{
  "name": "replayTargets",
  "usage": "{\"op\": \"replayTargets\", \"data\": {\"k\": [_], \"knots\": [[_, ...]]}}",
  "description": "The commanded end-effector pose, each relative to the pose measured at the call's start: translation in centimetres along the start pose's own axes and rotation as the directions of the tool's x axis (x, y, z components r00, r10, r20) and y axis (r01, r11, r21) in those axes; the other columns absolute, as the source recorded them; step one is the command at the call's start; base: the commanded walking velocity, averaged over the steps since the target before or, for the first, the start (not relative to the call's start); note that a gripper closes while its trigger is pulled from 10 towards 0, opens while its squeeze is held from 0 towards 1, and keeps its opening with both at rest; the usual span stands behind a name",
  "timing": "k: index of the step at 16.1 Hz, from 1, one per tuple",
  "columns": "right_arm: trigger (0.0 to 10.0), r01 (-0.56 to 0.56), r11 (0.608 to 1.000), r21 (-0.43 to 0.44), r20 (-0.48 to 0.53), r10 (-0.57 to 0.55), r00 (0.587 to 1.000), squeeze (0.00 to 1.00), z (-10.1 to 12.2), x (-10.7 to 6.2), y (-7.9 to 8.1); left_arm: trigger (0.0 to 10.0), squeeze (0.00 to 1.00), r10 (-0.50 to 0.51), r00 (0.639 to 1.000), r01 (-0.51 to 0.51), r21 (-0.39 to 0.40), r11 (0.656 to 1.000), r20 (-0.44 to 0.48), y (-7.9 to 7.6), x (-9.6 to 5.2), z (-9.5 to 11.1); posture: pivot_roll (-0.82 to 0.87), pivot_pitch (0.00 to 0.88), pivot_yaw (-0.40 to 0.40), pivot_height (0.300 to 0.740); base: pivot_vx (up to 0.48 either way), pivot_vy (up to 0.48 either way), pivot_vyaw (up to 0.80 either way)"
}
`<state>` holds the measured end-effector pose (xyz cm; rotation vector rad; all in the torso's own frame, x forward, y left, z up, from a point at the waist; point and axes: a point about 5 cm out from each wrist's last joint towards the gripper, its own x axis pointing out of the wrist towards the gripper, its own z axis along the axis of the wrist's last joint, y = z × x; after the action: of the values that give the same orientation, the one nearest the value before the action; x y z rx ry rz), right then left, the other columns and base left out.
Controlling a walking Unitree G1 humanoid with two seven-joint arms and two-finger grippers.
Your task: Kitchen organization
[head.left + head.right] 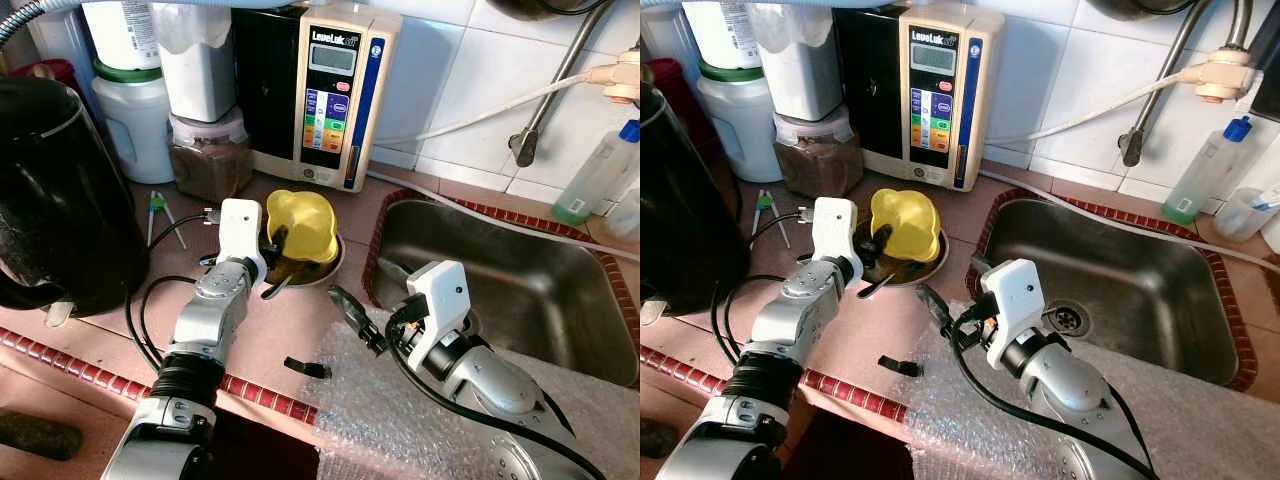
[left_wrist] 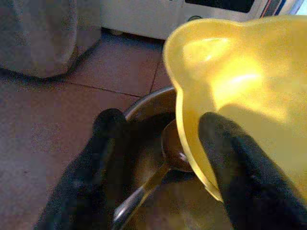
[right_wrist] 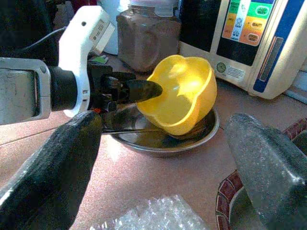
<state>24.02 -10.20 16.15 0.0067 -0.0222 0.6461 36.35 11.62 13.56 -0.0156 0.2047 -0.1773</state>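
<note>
Two hands work beside the sink (image 1: 520, 290): the left hand (image 1: 278, 262) holds its fingers open around the yellow bowl's (image 1: 303, 225) rim, the bowl tilted in the steel dish (image 3: 163, 140), evidently for lifting, while the right hand (image 1: 350, 312) waits with fingers apart.

You're in a home kitchen: stainless sink (image 1: 1140, 290) set in a tiled counter w/ red-brick edging (image 1: 855, 392), white wall tiles (image 1: 450, 75), a water ionizer unit (image 1: 325, 95), storage jars (image 1: 208, 150), black kettle (image 1: 55, 200), dish-soap bottle (image 1: 1205, 170) by the sink.
</note>
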Motion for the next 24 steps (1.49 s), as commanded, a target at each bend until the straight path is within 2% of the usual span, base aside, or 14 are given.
{"op": "replayTargets", "data": {"k": [1, 6, 8, 11, 17, 22, 24], "knots": [[10.0, 0.005, 1.0, 0.0, -0.009, -0.005, 1.0, 0.0, -0.1, 0.0, -0.2, 0.0, 0.0, 0.001, 0.999, -0.001, 0.0, 1.0, -0.048, 0.0, 0.0, -0.9, 0.06, 0.0, -0.063, 0.74, 0.0, 0.0, 0.0], [10.0, 0.008, 1.0, 0.005, -0.076, -0.008, 0.997, 0.0, -1.1, -0.1, -0.2, 0.0, 0.0, 0.029, 0.999, -0.029, 0.019, 0.999, -0.016, 0.4, -0.1, -0.5, 0.06, 0.0, -0.065, 0.74, 0.0, 0.0, 0.0], [10.0, 0.011, 0.999, 0.034, -0.089, -0.008, 0.996, 0.0, -1.3, -0.2, -0.2, 0.0, 0.0, 0.056, 0.998, -0.057, 0.036, 0.998, 0.008, 0.8, -0.1, -0.3, 0.06, 0.0, -0.066, 0.74, 0.0, 0.0, 0.0], [10.0, 0.018, 0.996, 0.088, -0.108, -0.008, 0.994, 0.0, -1.4, -0.1, -0.2, 0.0, 0.0, 0.094, 0.989, -0.103, 0.082, 0.991, 0.112, 1.2, -0.3, 0.7, 0.06, 0.0, -0.069, 0.74, 0.0, 0.0, 0.0], [10.0, 0.038, 0.997, 0.069, -0.123, -0.03, 0.992, 0.0, -1.5, 0.0, -0.5, 0.0, 0.0, 0.103, 0.97, -0.126, 0.094, 0.988, 0.219, 1.0, -0.5, 2.0, 0.06, 0.0, -0.071, 0.74, 0.0, 0.0, 0.0], [10.0, 0.047, 0.997, 0.065, -0.135, -0.038, 0.99, 0.0, -1.7, -0.1, -0.6, 0.0, 0.0, 0.092, 0.969, -0.116, 0.095, 0.989, 0.229, 0.8, -0.5, 1.8, 0.06, 0.0, -0.067, 0.74, 0.0, 0.0, 0.0], [10.0, 0.048, 0.997, 0.058, -0.137, -0.04, 0.99, 0.0, -1.8, 0.0, -0.7, 0.0, 0.0, 0.059, 0.972, -0.092, 0.141, 0.986, 0.225, 0.6, -0.4, 1.8, 0.06, 0.0, -0.068, 0.74, 0.0, 0.0, 0.0]]}}
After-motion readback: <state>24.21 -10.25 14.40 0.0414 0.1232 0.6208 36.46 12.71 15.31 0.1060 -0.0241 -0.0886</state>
